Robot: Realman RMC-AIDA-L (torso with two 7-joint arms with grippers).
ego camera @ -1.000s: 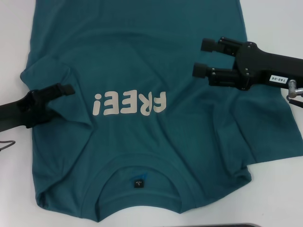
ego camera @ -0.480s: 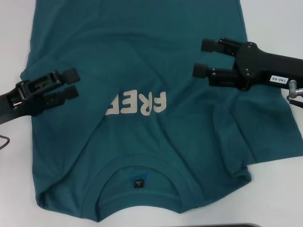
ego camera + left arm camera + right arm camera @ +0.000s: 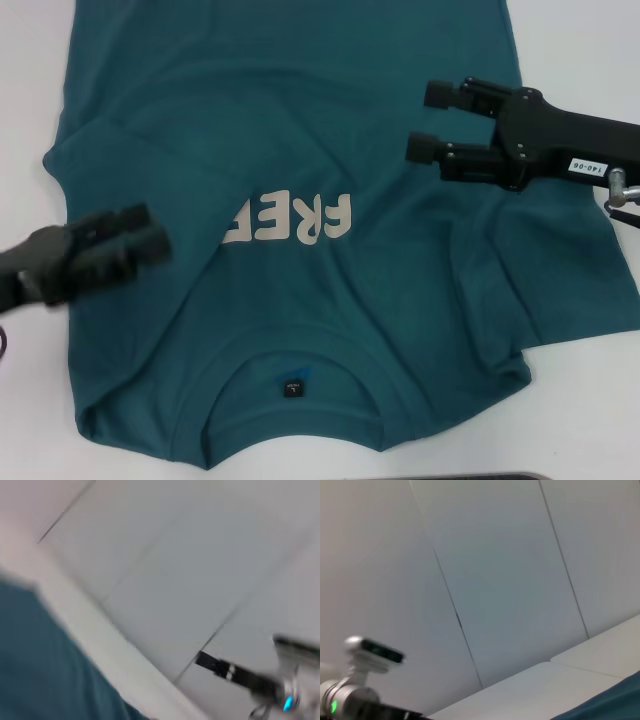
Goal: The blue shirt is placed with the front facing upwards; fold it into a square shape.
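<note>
The blue shirt point(image 3: 300, 330) lies flat on the white table point(image 3: 580, 60), collar and black neck label point(image 3: 291, 386) nearest me. Its left sleeve side is folded inward over the chest, so the cream lettering point(image 3: 300, 220) shows only in part. My left gripper point(image 3: 140, 233) hovers blurred above that folded left side, fingers apart and holding nothing. Over the shirt's right side my right gripper point(image 3: 428, 122) hangs open and empty. A patch of the shirt point(image 3: 45, 670) shows in the left wrist view, and a sliver of the shirt point(image 3: 615, 705) in the right wrist view.
White table surface point(image 3: 30, 90) borders the shirt on both sides. A dark object point(image 3: 490, 476) lies along the near edge. The shirt's right sleeve point(image 3: 590, 290) spreads out toward the right edge of the head view.
The left gripper lifted away from the sleeve fabric, which now covers the end of the lettering, then drew back toward me. The right arm has not moved.
</note>
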